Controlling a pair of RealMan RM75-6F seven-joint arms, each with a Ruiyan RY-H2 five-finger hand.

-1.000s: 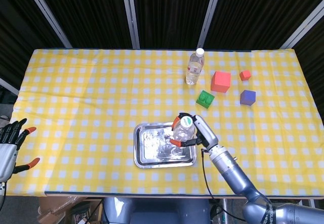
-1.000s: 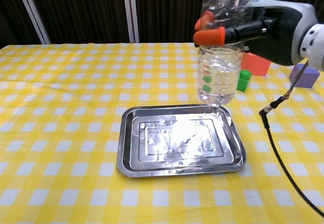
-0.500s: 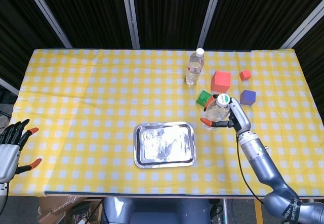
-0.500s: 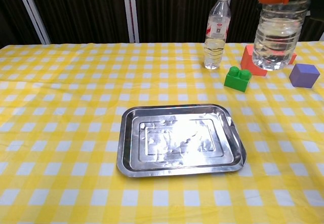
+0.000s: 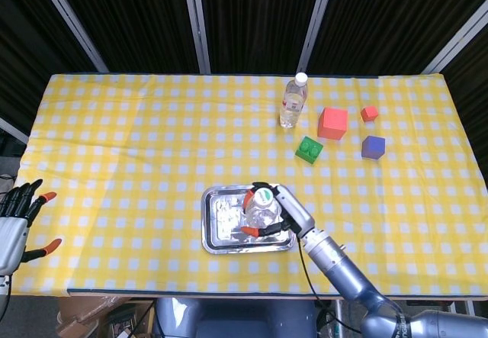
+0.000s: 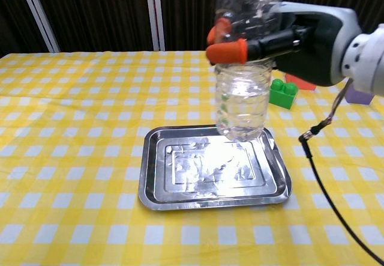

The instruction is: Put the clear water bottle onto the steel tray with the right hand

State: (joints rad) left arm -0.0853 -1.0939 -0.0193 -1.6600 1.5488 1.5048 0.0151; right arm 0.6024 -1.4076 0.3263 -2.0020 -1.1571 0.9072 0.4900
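Note:
My right hand (image 5: 284, 211) grips the clear water bottle (image 5: 260, 213) around its upper body, orange fingertips wrapped on its near and far sides. The bottle stands upright over the right half of the steel tray (image 5: 225, 225). In the chest view the bottle (image 6: 242, 101) is large and close, its base at the far rim of the tray (image 6: 192, 171), with the right hand (image 6: 306, 36) to the right of it. Whether the base touches the tray I cannot tell. My left hand (image 5: 17, 222) hangs off the table's left edge, fingers spread, holding nothing.
A second, labelled bottle (image 5: 293, 101) stands at the back of the table. To its right are a green block (image 5: 309, 149), a large red cube (image 5: 332, 122), a small red cube (image 5: 369, 113) and a purple cube (image 5: 373, 146). A cable (image 6: 327, 188) hangs from the right wrist.
Half a second ago the right hand held the bottle off to the right, near the green block; now hand and bottle are over the tray's right half. The left hand has stayed put.

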